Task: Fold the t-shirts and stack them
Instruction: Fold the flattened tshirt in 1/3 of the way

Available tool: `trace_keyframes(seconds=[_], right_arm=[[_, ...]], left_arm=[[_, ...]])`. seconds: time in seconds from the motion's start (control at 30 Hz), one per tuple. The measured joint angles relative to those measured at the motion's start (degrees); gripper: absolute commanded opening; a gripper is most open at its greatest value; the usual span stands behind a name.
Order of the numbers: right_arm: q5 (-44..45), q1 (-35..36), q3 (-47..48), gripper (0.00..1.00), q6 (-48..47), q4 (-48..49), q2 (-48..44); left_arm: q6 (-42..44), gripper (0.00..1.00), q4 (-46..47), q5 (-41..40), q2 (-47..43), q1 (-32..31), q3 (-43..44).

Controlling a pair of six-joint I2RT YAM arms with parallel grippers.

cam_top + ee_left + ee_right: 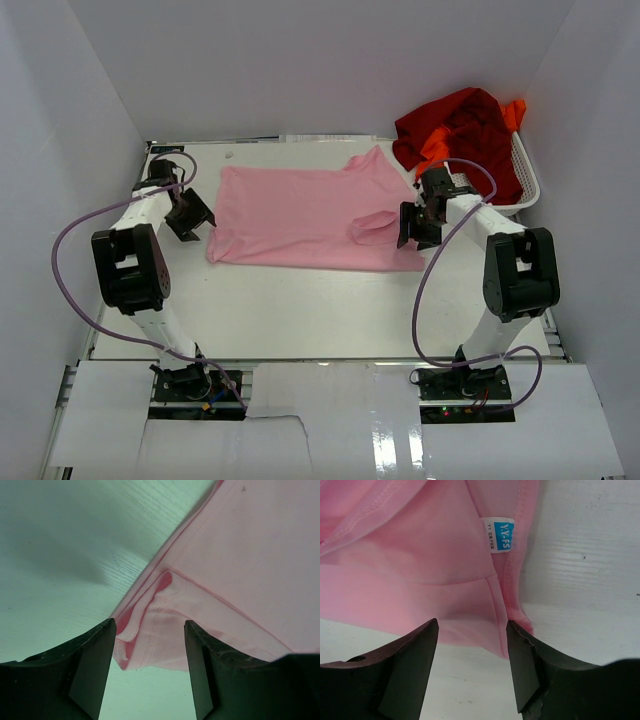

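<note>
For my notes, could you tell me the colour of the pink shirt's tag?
Tag: white with a blue block; clearest from the right wrist.

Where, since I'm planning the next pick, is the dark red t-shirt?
In the top view the dark red t-shirt lies heaped over the white basket at the far right, bunched with the orange t-shirt, beyond the right gripper.

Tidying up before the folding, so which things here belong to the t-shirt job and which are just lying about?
For the job:
light pink cloth t-shirt, spread out
dark red cloth t-shirt, crumpled
bright orange cloth t-shirt, bunched with the red one

Just lying about:
white plastic mesh basket
</note>
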Motion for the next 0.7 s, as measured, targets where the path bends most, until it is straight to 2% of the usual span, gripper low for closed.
trace_keyframes(seconds=[0.17, 0.2, 0.27, 0.3, 0.4, 0.7], right_arm=[[0.4, -0.2, 0.5, 0.56, 0.5, 1.6, 3.0], [0.4, -0.2, 0.6, 0.47, 0.7, 1.9, 3.6], [0.5, -0.3, 0.6, 0.35, 0.6, 2.1, 4.4], [0.5, -0.3, 0.6, 0.23, 0.8, 2.4, 4.8], [0.6, -0.3, 0.5, 0.09, 1.0, 3.0, 5.0], [0.6, -0.4, 0.1, 0.08, 1.0, 4.2, 5.0]], left_arm=[[0.4, 0.68, 0.5, -0.8, 0.5, 0.0, 0.9], [0.5, 0.68, 0.4, -0.8, 0.6, 0.0, 1.1], [0.9, 0.68, 0.7, -0.8, 0.6, 0.0, 1.2], [1.1, 0.68, 0.8, -0.8, 0.6, 0.0, 1.3], [1.7, 0.68, 1.6, -0.7, 0.6, 0.0, 1.6], [4.0, 0.65, 6.0, 3.3, 1.7, 0.0, 2.6]])
